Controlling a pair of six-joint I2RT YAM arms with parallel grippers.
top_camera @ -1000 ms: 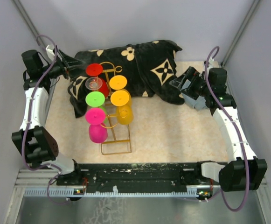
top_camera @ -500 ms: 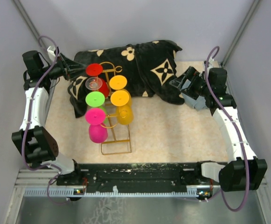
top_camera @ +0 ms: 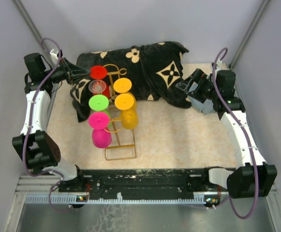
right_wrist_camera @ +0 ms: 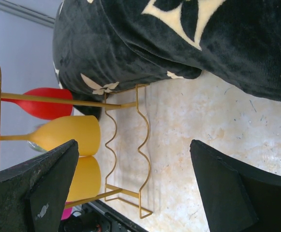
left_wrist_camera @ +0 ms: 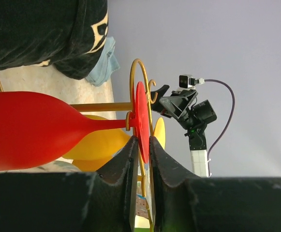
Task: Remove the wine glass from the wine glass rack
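The gold wire wine glass rack [top_camera: 120,151] stands left of centre with several coloured glasses hanging upside down in two rows. The red wine glass [top_camera: 97,72] hangs at the far end of the left row. My left gripper [top_camera: 84,73] is at its foot. In the left wrist view the red glass [left_wrist_camera: 29,128] lies sideways, and my gripper [left_wrist_camera: 141,146] pinches the edge of its round foot, right by the rack's scroll [left_wrist_camera: 137,64]. My right gripper [top_camera: 186,87] is open and empty over the cloth's right edge, and its wrist view [right_wrist_camera: 133,145] looks along the rack [right_wrist_camera: 142,159].
A black floral cloth [top_camera: 145,72] lies heaped at the back, behind and under the rack's far end. Clear, green and pink glasses [top_camera: 98,120] fill the left row; yellow glasses [top_camera: 124,101] fill the right row. Grey walls close in on both sides.
My left gripper has closed on the red glass's foot. The right arm and the glasses have not moved.
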